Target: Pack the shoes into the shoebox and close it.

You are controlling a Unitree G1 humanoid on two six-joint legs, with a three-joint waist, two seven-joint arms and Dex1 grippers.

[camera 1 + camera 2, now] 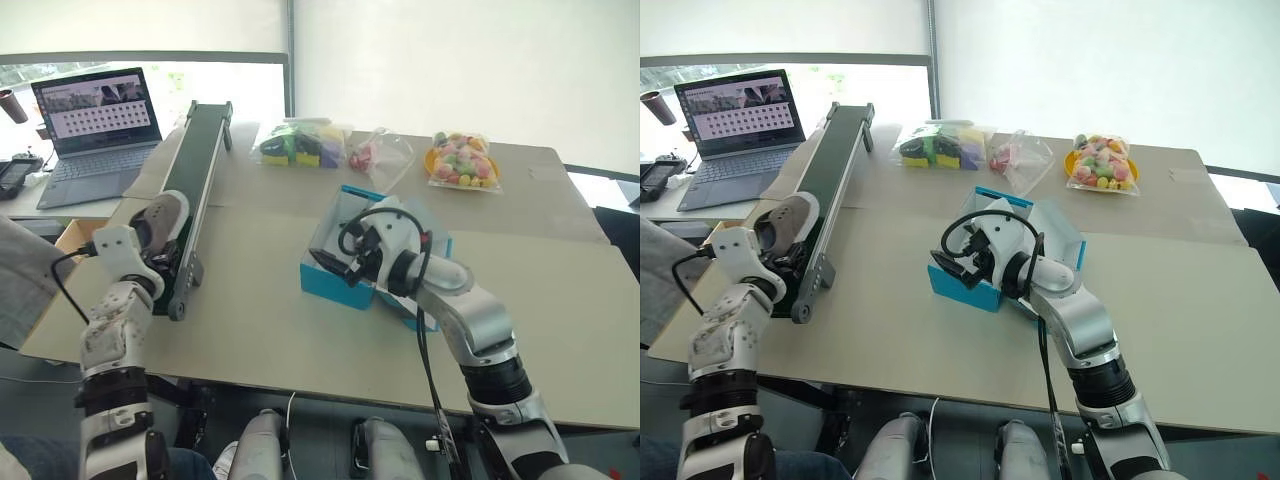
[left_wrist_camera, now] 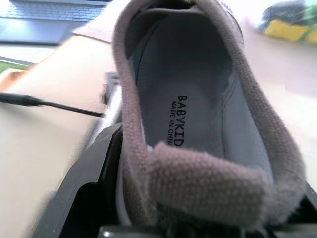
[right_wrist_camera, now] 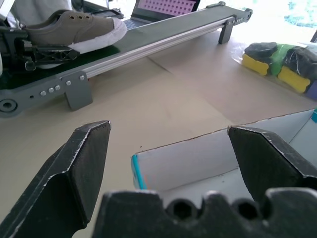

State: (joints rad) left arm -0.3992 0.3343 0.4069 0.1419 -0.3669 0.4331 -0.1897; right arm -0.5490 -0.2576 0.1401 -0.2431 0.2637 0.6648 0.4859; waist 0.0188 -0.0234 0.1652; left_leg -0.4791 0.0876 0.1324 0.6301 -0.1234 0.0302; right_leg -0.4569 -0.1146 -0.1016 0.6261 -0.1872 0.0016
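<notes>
A grey-beige canvas shoe (image 1: 160,216) lies at the near end of the dark conveyor belt (image 1: 200,150), toe pointing away from me. My left gripper (image 1: 156,252) is shut on the shoe's heel, whose collar and insole (image 2: 198,124) sit close up in the left wrist view. The turquoise shoebox (image 1: 325,284) stands open in the middle of the table. My right gripper (image 3: 168,129) hangs open just above the box's near left corner, its white inner wall (image 3: 183,158) showing between the fingers. My right arm hides most of the box's inside in the head views.
The conveyor runs from the table's near left towards the back. An open laptop (image 1: 95,115) sits on a side desk at the far left. Three clear bags of colourful items (image 1: 300,145) (image 1: 380,155) (image 1: 462,160) lie along the back. Bare tabletop (image 1: 250,320) lies between belt and box.
</notes>
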